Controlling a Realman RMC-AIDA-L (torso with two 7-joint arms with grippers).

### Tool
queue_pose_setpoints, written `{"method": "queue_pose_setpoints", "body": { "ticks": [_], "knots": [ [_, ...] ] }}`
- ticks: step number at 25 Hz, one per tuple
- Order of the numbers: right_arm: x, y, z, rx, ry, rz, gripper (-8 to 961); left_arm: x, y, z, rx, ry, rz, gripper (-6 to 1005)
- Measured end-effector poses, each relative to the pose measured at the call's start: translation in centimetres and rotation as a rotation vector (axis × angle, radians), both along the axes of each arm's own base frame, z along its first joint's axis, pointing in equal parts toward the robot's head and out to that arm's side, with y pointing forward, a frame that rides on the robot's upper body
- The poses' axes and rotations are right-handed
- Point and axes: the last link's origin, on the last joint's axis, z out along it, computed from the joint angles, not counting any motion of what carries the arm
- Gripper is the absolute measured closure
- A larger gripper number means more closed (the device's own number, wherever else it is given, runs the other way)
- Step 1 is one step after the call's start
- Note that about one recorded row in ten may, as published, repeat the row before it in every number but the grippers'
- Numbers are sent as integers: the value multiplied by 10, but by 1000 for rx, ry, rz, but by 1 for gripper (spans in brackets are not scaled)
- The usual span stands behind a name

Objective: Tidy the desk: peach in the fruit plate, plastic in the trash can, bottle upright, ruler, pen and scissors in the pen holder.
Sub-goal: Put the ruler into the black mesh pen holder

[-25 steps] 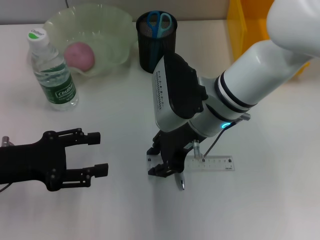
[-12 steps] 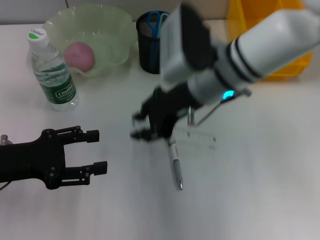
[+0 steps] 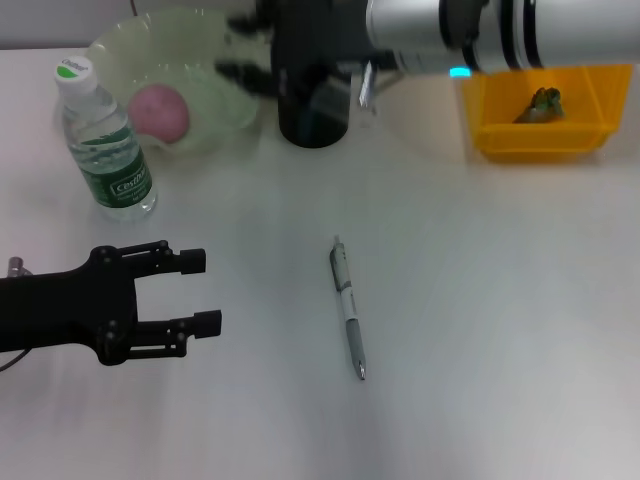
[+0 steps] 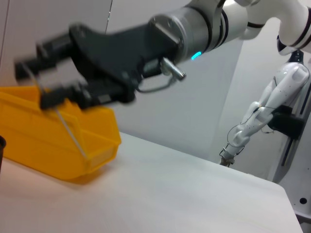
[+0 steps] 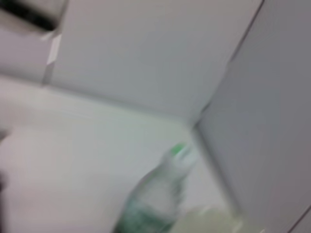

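head view first: your fruit plate (image 3: 225,45) at the far left of the desk (image 3: 500,300) holds one pink peach (image 3: 158,110). one black pen holder (image 3: 312,105) sits just right of it, mostly covered by your right gripper (image 3: 250,60), so you can't read what is inside. one yellow trash can (image 3: 540,135) at the far right holds one crumpled piece of plastic (image 3: 543,103). one water bottle (image 3: 103,142) stands upright, green cap on top, just in front of the plate's left side. one pen (image 3: 347,307) lies flat in the middle of the desk, well apart from both grippers, tip toward the near edge. your right gripper is blurred above the holder and the plate rim; in the left wrist view it (image 4: 46,82) has its fingers closed on a thin clear ruler (image 4: 68,128) that hangs slanted down in front of the yellow bin. your left gripper (image 3: 195,292) rests low at the near left, fingers spread apart, nothing between them, pointing toward the pen but well short of it. right wrist view gives you only the blurred bottle and a pale edge of the plate.
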Motion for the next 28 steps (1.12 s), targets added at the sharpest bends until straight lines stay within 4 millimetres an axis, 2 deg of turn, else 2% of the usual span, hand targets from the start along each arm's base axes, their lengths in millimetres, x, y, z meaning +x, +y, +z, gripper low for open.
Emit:
{"method": "queue_pose_setpoints", "body": {
  "ticks": [1,6,9,15,18,28],
  "knots": [
    [-7,5,5,47,62,21,573,1,2,0,-4,-4,6,214],
    [-12,12,11,116,166,70,573,3,4,1,-1,-15,18,214],
    [-10,16,4,159,201,134,573,5,6,1,-2,-23,26,214],
    [-7,26,-9,203,239,139,573,7,9,0,-2,-31,33,214],
    [-4,33,-15,212,291,81,573,9,10,-1,-2,-36,34,214],
    [9,51,-13,233,472,-166,572,14,15,-4,-22,-47,59,214]
  ]
}}
